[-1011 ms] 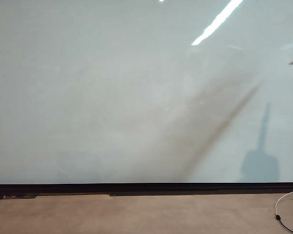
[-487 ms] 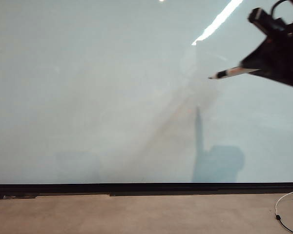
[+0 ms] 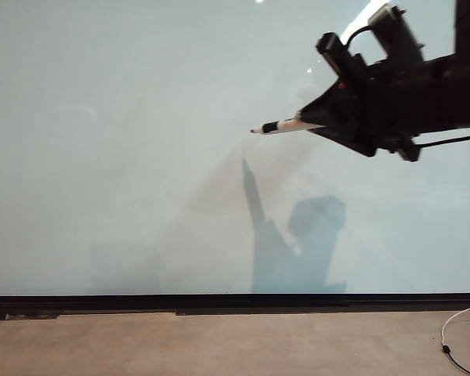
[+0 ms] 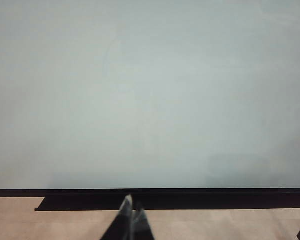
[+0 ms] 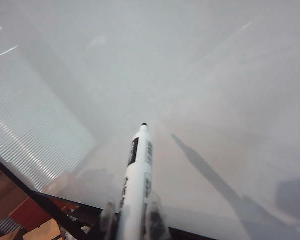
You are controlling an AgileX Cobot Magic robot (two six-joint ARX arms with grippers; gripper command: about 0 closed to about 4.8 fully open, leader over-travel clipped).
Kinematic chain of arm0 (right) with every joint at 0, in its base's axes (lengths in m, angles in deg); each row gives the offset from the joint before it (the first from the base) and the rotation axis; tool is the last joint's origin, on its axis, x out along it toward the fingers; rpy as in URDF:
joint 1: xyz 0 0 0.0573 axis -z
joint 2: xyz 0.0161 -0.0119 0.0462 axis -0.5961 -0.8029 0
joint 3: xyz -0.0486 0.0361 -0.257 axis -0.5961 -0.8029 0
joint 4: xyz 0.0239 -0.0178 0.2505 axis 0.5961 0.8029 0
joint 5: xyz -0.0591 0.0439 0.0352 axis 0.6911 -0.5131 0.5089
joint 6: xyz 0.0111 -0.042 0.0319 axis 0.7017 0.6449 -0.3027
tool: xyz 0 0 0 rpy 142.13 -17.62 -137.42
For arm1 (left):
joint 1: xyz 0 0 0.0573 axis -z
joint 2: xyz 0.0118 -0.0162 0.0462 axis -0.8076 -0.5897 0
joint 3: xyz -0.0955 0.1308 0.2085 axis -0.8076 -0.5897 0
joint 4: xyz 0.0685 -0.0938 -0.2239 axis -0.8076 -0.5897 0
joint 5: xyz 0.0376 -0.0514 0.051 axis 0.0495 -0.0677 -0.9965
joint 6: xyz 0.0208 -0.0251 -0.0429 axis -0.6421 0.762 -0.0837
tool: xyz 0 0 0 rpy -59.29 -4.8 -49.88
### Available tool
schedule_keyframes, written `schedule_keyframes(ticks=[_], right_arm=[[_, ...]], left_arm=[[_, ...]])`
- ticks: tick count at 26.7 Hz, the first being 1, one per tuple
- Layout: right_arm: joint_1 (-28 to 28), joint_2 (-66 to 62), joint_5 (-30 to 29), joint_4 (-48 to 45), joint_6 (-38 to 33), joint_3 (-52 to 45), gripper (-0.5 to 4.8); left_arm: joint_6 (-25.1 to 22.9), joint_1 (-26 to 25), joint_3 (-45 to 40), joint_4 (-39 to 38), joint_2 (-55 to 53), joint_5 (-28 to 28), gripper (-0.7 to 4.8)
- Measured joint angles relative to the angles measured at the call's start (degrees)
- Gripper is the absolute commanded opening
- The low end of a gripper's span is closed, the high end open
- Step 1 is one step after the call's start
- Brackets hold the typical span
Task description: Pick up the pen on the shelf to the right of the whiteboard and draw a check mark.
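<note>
Pen (image 3: 286, 125) sits clamped in the right pincer (image 3: 317, 119), its white barrel sticking out toward nine o'clock in the exterior view with the black front section and tip leading, nearly level with a slight dip at the tip. It hangs in front of the whiteboard (image 3: 125, 157), in the upper part of the board a little right of the middle; whether the tip touches the glossy surface cannot be told, though no ink line shows on the board. The right arm's dark body reaches in from about two o'clock in the exterior view, with a black cable looping above it. A grey shadow of the arm and pen (image 3: 294, 243) falls on the board toward six o'clock from the pen, its thin spike pointing up. In the right wrist view the pen (image 5: 137, 175) runs out from between the two fingers (image 5: 157, 220), which press on either side of the barrel, and its own shadow slants across the white surface beside it. The left pincer (image 4: 131, 215) shows only in the left wrist view, fingertips drawn together with nothing between them, low in front of the board's black lower frame (image 4: 190, 192) and well apart from the pen. A white cable (image 3: 454, 337) lies on the floor at the exterior view's five o'clock corner.
</note>
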Motion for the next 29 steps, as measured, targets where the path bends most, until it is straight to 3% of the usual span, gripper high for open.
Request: schedule_keyframes(ticks=[8, 29], right_arm=[[-1.22, -4.07, -0.87, 0.09, -0.26, 4.46, -0.06], [-1.22, -5.16, 4.59, 4.37, -0.66, 5.75, -0.06]], left_arm=[[0.02, 0.0, 0.0, 0.0, 0.0, 0.0, -0.05], [0.02, 0.0, 0.0, 0.0, 0.0, 0.02, -0.04]])
